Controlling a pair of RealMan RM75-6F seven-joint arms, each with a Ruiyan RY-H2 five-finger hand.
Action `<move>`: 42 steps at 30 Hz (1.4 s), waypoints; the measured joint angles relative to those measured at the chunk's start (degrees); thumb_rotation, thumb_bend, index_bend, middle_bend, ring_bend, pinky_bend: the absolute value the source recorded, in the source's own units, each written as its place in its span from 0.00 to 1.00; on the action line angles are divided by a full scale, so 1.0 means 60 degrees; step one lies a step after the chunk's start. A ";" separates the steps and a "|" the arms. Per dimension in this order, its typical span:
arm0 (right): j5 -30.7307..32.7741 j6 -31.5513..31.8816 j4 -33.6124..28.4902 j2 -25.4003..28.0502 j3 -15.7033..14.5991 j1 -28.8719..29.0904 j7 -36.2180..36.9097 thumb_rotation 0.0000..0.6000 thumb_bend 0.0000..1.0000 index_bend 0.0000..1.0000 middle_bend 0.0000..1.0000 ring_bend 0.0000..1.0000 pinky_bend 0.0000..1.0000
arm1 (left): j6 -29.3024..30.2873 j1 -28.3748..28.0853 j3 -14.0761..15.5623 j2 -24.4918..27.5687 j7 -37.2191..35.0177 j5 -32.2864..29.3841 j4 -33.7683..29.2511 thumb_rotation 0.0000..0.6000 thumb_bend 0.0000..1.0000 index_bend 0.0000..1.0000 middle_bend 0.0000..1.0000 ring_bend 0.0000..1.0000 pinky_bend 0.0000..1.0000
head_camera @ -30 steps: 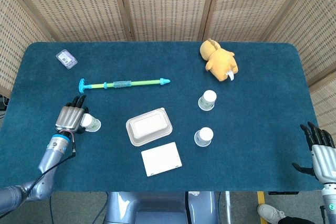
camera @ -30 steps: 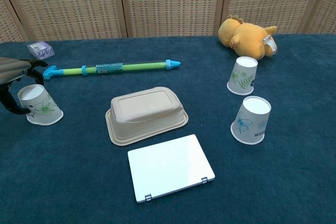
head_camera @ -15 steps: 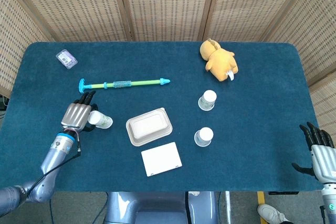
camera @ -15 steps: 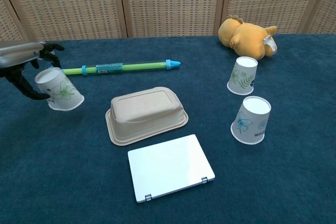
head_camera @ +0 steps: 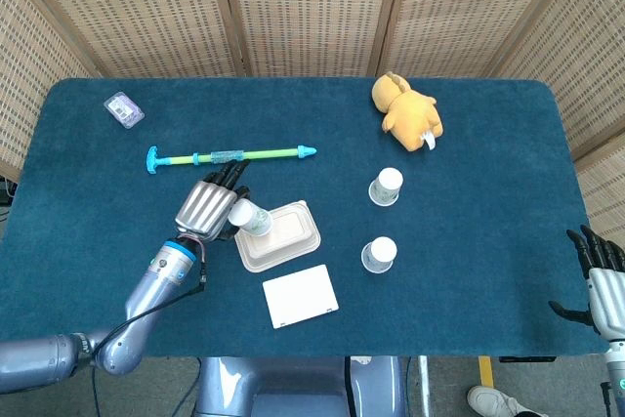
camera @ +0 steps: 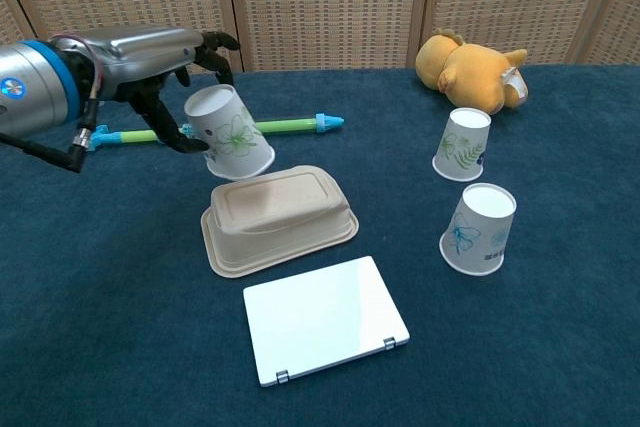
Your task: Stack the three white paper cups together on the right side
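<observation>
The left hand (camera: 165, 67) is now gripping the upside-down white paper cup with a green leaf print (camera: 230, 135) well off the table, tilted, having carried it from the left edge of the blue felt-like tabletop (head_camera: 469, 271) to just above the left end of the beige moulded-fibre lidded food tray (camera: 278, 217). The two other upturned white paper cups, one with a green print (camera: 462, 145) and one with a blue print (camera: 479, 229), are sitting unmoved on the right side, near each other. The right hand (head_camera: 603, 285) is hanging off the table's right edge, partly cut off by the frame, its dark fingers spread and holding nothing. The smooth flat white hinged case (camera: 323, 319) is lying just in front of the tray.
</observation>
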 measured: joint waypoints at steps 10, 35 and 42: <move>-0.0009 0.0019 0.0179 0.0090 0.0058 -0.0047 0.0532 1.00 0.13 0.01 0.00 0.00 0.01 | 0.0216 -0.0928 -0.0133 -0.0839 0.1357 -0.1459 0.0235 1.00 0.28 0.41 0.00 0.00 0.23; -0.0091 -0.0033 0.0235 0.0090 0.0049 -0.0035 0.0716 1.00 0.13 0.01 0.00 0.00 0.01 | 0.0163 -0.1419 -0.0008 -0.1170 0.0496 -0.1673 0.0721 1.00 0.21 0.10 0.00 0.00 0.16; -0.0082 -0.0166 0.0311 0.0007 0.0040 0.0029 0.0713 1.00 0.13 0.01 0.00 0.00 0.01 | 0.1387 -0.0572 0.0100 -0.0148 -0.0262 -0.0456 -0.0514 1.00 0.22 0.10 0.00 0.00 0.16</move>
